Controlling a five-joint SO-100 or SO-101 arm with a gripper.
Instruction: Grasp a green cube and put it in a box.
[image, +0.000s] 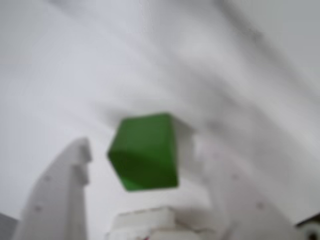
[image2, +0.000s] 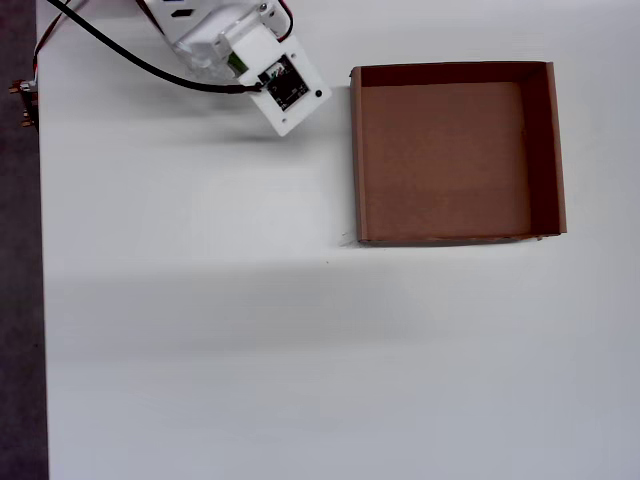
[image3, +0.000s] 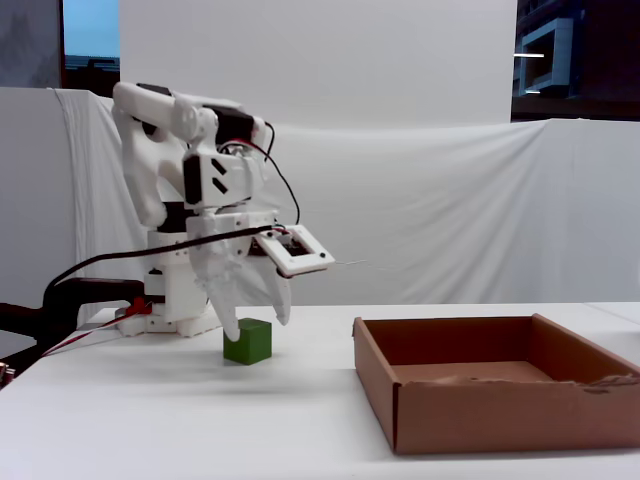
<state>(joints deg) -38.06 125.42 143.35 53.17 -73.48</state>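
Note:
The green cube (image: 145, 152) sits on the white table between my two white fingers in the wrist view, about midway between them with a gap on each side. In the fixed view the cube (image3: 247, 342) rests on the table just under my gripper (image3: 256, 327), whose jaws are spread open around its top. My gripper (image: 142, 150) is open and holds nothing. The brown cardboard box (image3: 500, 410) stands empty to the right of the cube. In the overhead view the box (image2: 356, 160) is at upper right, and the cube is hidden under my arm.
The arm's wrist with its camera board (image2: 285, 85) is at the top left of the overhead view, with a black cable (image2: 130, 62) trailing left. The table's left edge (image2: 40, 300) borders a dark floor. White cloth hangs behind the table.

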